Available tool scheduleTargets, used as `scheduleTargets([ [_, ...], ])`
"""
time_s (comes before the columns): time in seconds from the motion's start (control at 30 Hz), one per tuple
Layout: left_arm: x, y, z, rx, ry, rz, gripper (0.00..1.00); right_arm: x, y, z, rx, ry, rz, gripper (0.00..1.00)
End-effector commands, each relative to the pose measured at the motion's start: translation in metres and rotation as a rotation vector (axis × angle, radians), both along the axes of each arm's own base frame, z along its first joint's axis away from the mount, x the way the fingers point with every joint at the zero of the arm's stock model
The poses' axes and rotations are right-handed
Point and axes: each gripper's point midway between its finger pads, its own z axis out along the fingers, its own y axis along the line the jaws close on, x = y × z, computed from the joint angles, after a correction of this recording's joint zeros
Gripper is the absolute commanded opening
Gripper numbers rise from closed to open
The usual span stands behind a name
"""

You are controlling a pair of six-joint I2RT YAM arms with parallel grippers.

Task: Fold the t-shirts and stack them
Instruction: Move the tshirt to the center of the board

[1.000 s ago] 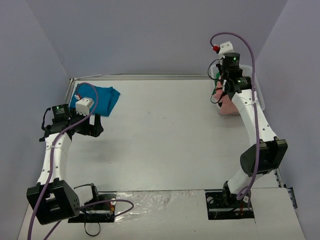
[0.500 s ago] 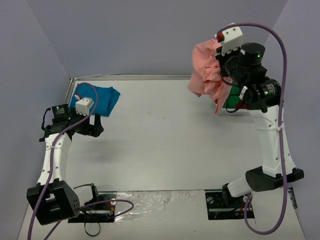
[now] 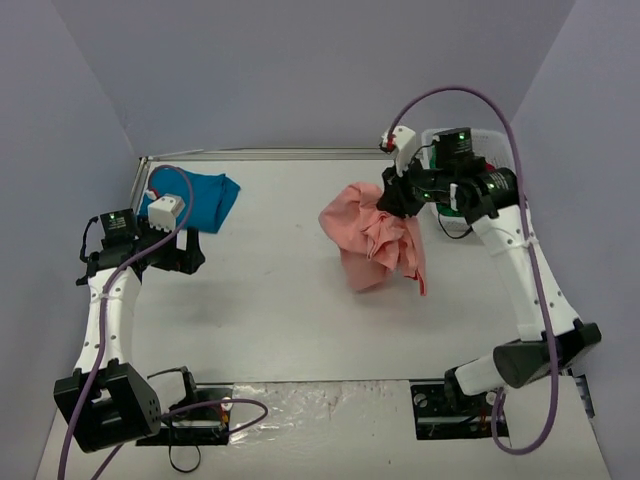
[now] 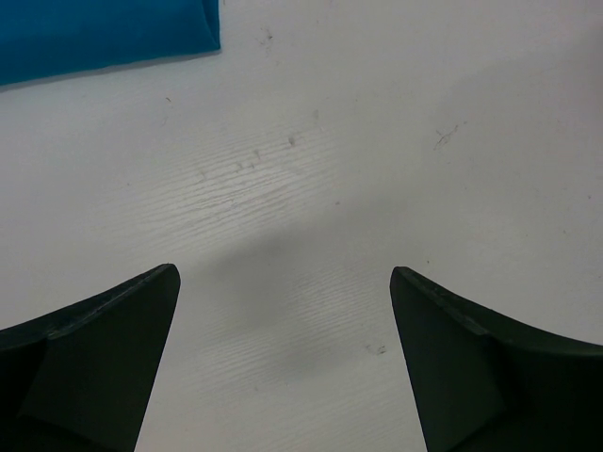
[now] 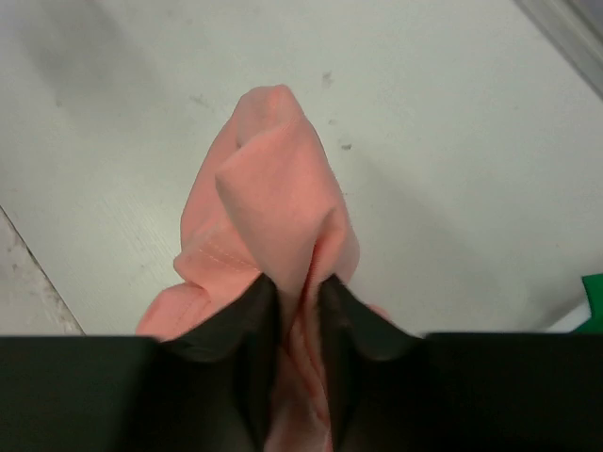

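A salmon-pink t-shirt [image 3: 370, 240] hangs bunched over the middle-right of the table, pinched in my right gripper [image 3: 392, 198]. In the right wrist view the pink cloth [image 5: 273, 198] bulges out from between the shut jaws of that gripper [image 5: 300, 282]. A teal-blue t-shirt [image 3: 205, 198] lies folded at the far left corner; its edge [image 4: 104, 33] shows at the top of the left wrist view. My left gripper [image 3: 190, 258] hovers just in front of it, jaws wide open [image 4: 283, 282] over bare table. A green t-shirt [image 5: 594, 292] shows as a scrap at the right edge.
A white mesh basket [image 3: 490, 140] stands at the far right corner behind the right arm, with green cloth [image 3: 462, 208] in it. Grey walls close in the table on three sides.
My right arm lifted the salmon-pink t-shirt out of the basket, swung it high, then brought it down and left toward the middle of the table. The left arm has stayed still.
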Motion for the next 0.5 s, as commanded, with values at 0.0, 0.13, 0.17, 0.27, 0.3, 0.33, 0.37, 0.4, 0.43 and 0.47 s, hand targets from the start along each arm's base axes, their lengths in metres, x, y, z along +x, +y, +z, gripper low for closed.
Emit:
scheduleTargets([
  [0.0,0.0,-0.003,0.008,-0.013,-0.025,-0.017,0.94,0.009,0.029,-0.051,-0.031,0.111,0.132,0.27],
  [0.13,-0.001,-0.002,0.009,-0.011,-0.027,-0.014,0.94,0.035,0.043,-0.093,-0.174,0.122,0.087,0.89],
  [0.17,-0.002,-0.003,0.009,-0.011,-0.029,-0.017,0.94,0.041,0.042,-0.099,-0.189,0.12,0.062,0.89],
  [0.27,-0.002,-0.001,0.009,-0.002,-0.027,-0.011,0.94,0.053,0.031,-0.112,-0.249,0.111,0.007,0.9],
  [0.3,-0.001,0.0,0.009,0.004,-0.023,-0.005,0.94,0.052,0.028,-0.11,-0.255,0.102,-0.004,0.9],
  [0.33,-0.001,0.001,0.006,0.004,-0.006,-0.001,0.94,0.048,0.027,-0.113,-0.257,0.109,-0.002,0.9],
  [0.37,-0.001,0.001,0.006,0.002,-0.001,-0.003,0.94,0.042,0.025,-0.105,-0.248,0.094,-0.002,0.9],
  [0.4,-0.001,0.0,0.005,-0.007,0.004,-0.008,0.94,0.036,0.024,-0.103,-0.244,0.096,0.002,0.9],
  [0.43,-0.001,-0.003,0.004,-0.02,0.01,-0.021,0.94,0.023,0.02,-0.1,-0.242,0.101,0.012,0.9],
  [0.47,-0.001,-0.003,0.003,-0.018,0.011,-0.023,0.94,0.015,0.018,-0.102,-0.248,0.111,0.024,0.9],
])
